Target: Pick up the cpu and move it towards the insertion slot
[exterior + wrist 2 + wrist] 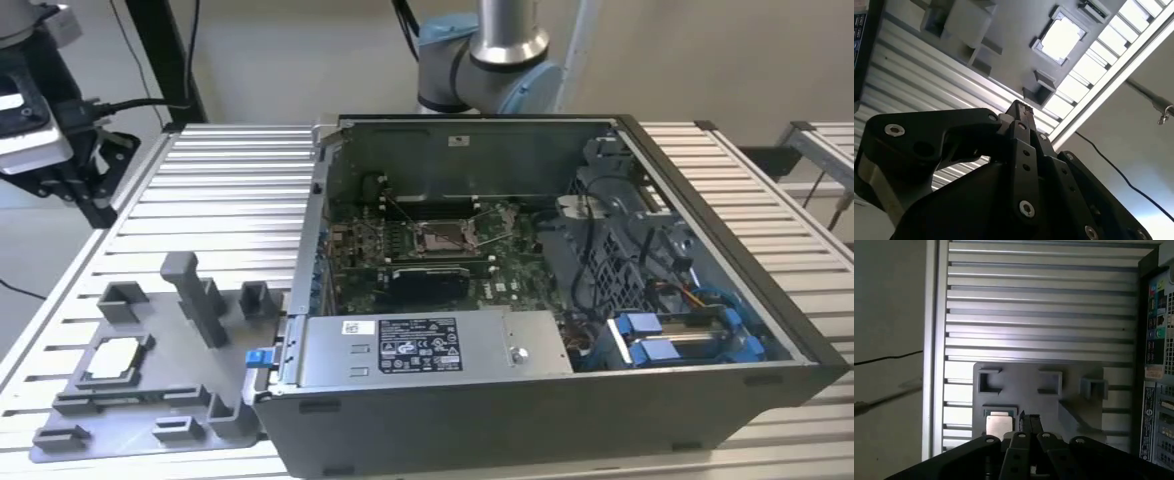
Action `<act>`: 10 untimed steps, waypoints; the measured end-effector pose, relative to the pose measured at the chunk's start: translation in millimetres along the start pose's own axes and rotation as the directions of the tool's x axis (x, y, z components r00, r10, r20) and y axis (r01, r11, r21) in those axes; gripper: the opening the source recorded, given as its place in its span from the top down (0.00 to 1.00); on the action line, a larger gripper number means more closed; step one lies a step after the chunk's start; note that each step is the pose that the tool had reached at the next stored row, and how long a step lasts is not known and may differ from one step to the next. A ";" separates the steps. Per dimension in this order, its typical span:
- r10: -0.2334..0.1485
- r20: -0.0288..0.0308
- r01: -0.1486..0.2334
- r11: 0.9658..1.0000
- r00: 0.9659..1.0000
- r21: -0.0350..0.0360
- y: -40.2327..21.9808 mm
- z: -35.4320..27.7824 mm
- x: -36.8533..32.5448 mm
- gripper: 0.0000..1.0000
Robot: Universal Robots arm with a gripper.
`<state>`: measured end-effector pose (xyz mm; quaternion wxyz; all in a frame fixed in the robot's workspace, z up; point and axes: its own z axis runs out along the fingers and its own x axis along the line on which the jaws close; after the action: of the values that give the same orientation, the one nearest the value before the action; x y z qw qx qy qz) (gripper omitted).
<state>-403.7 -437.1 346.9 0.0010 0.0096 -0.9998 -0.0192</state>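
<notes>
The cpu [114,358], a pale square chip, lies in a recess of the grey plastic tray [160,395] at the exterior view's lower left. The chip also shows in both wrist views: cpu [1060,36], cpu [998,425]. My gripper [94,208] hangs at the exterior view's upper left, well above the table and apart from the tray. Its black fingers [1020,112] stand together, shut on nothing, with the gripper [1028,418] tip beside the chip in the first wrist view. The insertion slot [441,237] sits on the green board inside the open computer case [561,390].
The case's walls rise around the board, with a grey power supply [414,348] at its near side and blue cable parts [681,335] at the exterior view's right. Upright blocks [200,295] stand on the tray. The ribbed metal table [227,190] ends just past the tray.
</notes>
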 end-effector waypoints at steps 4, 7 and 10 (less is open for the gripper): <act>0.000 0.000 0.000 1.000 1.000 0.000 -8.9 1.3 6.9 1.00; 0.000 0.000 0.000 1.000 1.000 0.000 -16.0 2.2 12.2 1.00; 0.000 0.000 0.000 1.000 1.000 0.000 -22.4 3.3 17.3 1.00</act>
<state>-420.5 -459.7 342.8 0.0009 0.0095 -0.9998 -0.0192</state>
